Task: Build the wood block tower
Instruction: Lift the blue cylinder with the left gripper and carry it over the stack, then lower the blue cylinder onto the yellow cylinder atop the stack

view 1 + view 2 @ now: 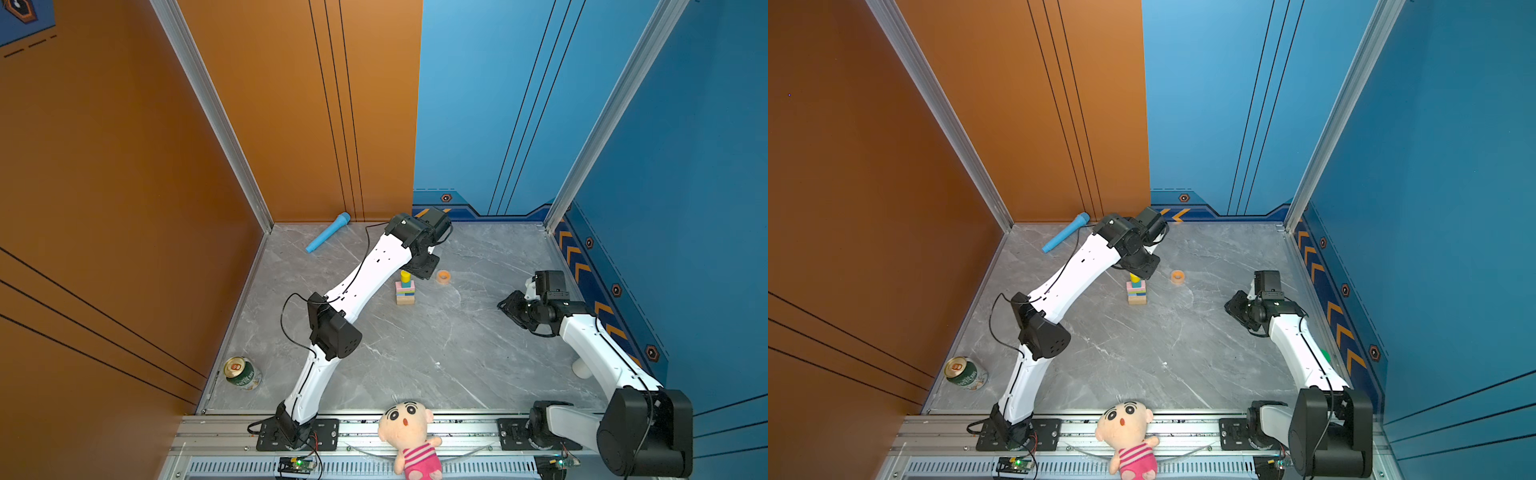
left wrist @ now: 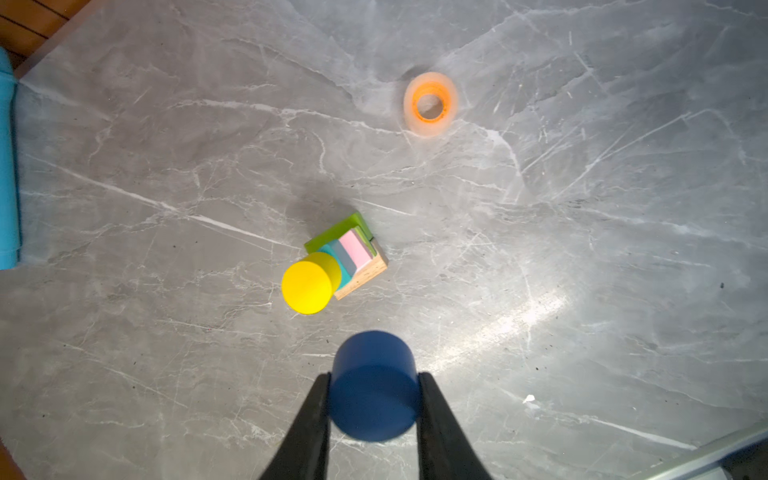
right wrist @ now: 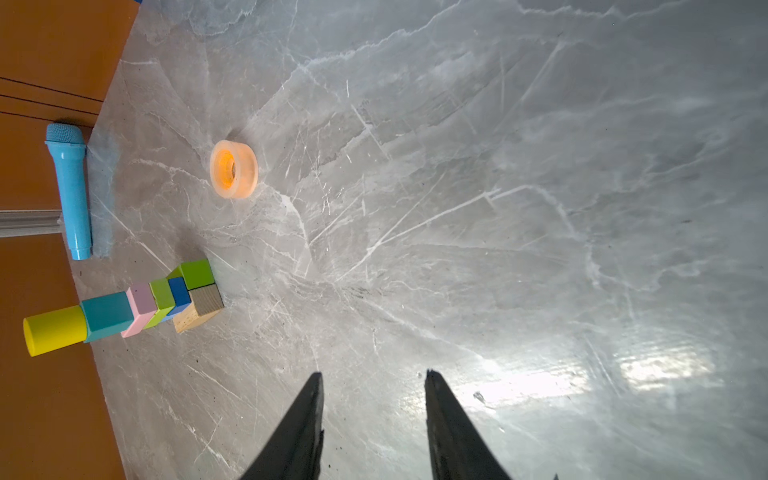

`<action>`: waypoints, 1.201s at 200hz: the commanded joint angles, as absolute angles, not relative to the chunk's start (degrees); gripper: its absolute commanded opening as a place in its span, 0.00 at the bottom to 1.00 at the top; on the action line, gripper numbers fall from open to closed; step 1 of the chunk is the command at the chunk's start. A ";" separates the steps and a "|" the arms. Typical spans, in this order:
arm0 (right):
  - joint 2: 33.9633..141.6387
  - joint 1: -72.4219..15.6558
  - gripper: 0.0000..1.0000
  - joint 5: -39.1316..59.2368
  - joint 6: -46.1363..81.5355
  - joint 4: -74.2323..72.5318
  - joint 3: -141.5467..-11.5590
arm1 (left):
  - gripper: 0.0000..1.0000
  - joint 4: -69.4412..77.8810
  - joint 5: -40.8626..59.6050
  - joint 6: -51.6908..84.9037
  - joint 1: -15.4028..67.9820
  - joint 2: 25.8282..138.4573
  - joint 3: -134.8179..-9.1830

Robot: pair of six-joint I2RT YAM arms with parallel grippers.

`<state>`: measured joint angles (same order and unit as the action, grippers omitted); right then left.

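Observation:
The wood block tower (image 1: 405,291) (image 1: 1137,291) stands mid-table in both top views. Its base is a tan brick, with blue, lime green and pink blocks above, then a teal cube (image 3: 107,315) and a yellow cylinder (image 2: 308,283) on top. My left gripper (image 2: 374,375) is shut on a dark blue short cylinder (image 2: 374,399), held in the air just beside the tower's top. In both top views the left wrist (image 1: 424,266) hangs over the tower and hides the fingers. My right gripper (image 3: 374,373) (image 1: 509,307) is open with nothing between its fingers, well off to the tower's right.
An orange tape ring (image 1: 443,276) lies just right of the tower. A light-blue toy microphone (image 1: 328,237) lies by the back wall. A green can (image 1: 243,372) lies at the front left. A plush doll (image 1: 409,432) sits on the front rail. A white object (image 1: 582,368) lies under the right arm.

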<state>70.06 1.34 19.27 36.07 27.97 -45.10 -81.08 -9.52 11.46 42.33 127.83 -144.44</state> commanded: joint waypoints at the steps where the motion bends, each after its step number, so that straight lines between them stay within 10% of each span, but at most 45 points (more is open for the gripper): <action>1: 71.33 0.66 0.42 17.69 36.99 26.55 -46.98 | 0.29 -83.07 -10.79 12.49 40.88 128.56 -146.30; 240: 75.18 0.18 0.40 16.79 37.36 26.28 -48.36 | 0.31 -82.84 -8.79 15.19 36.74 135.08 -145.83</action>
<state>74.28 0.62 17.96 36.47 27.33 -46.78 -81.71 -9.82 14.48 37.12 133.82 -145.38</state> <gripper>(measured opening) 0.405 0.317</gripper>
